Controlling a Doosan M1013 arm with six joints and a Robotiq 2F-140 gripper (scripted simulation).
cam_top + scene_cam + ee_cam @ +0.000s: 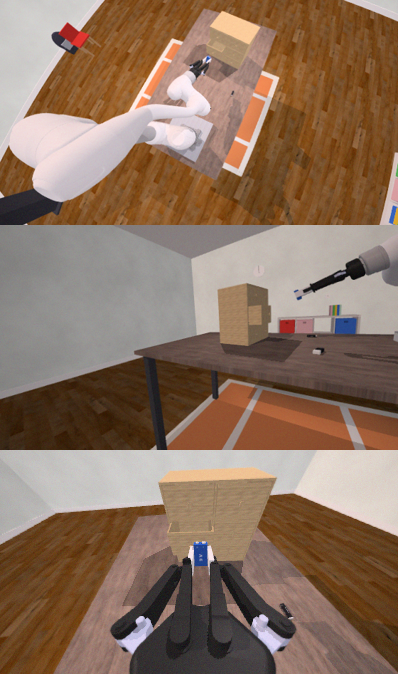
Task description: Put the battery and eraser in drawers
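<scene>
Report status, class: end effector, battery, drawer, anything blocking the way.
End effector shut on nine-volt battery, held high above the table. Middle-row left drawer of chest stands open ahead. Eraser lies on table. Path looks unobstructed.

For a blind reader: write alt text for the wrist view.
The black end effector grips a small blue nine-volt battery in front of a light wooden chest whose middle-row left drawer is pulled open, on a dark brown wooden table.
</scene>
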